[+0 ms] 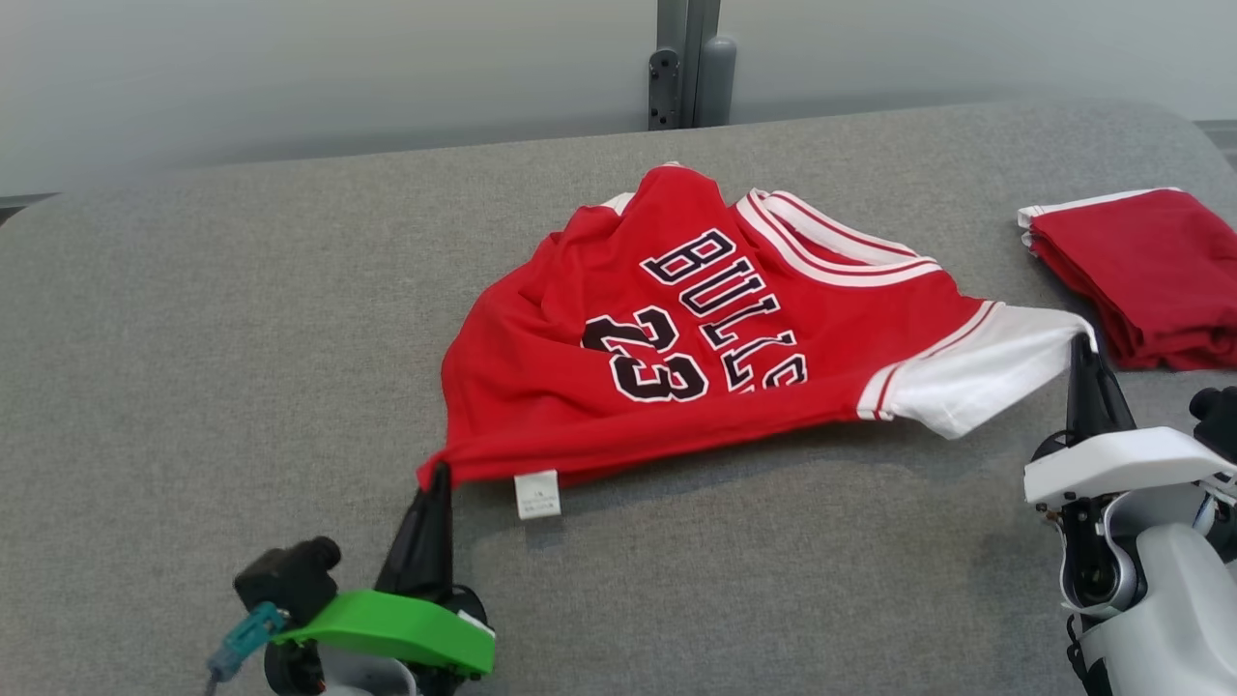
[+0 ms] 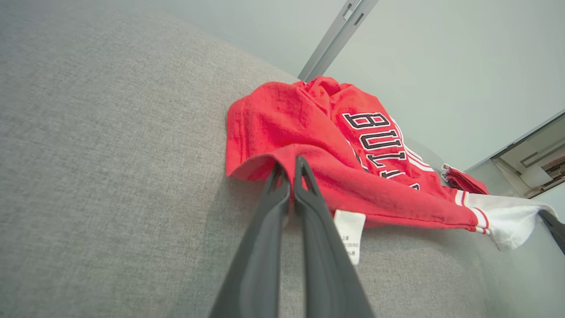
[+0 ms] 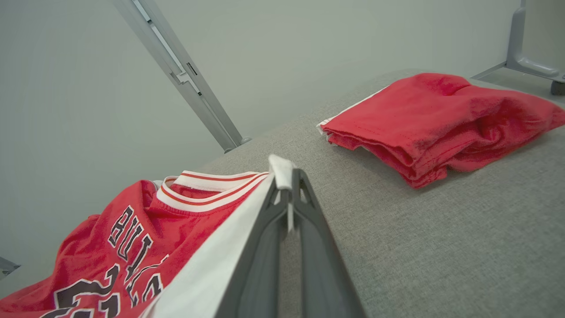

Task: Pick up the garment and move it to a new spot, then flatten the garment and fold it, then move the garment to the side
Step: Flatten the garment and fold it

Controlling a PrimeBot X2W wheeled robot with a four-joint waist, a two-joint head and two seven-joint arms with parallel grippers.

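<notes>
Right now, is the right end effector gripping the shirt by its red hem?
No, the right end effector is shut on the white sleeve of the shirt, not on red cloth.

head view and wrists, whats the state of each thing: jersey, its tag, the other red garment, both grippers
jersey: unfolded and rumpled, print side up, near edge stretched between the two grippers
left gripper: shut on the jersey's red hem corner
right gripper: shut on the jersey's white sleeve edge
tag: hanging out below the hem
red garment: folded, lying apart at the right, untouched
</notes>
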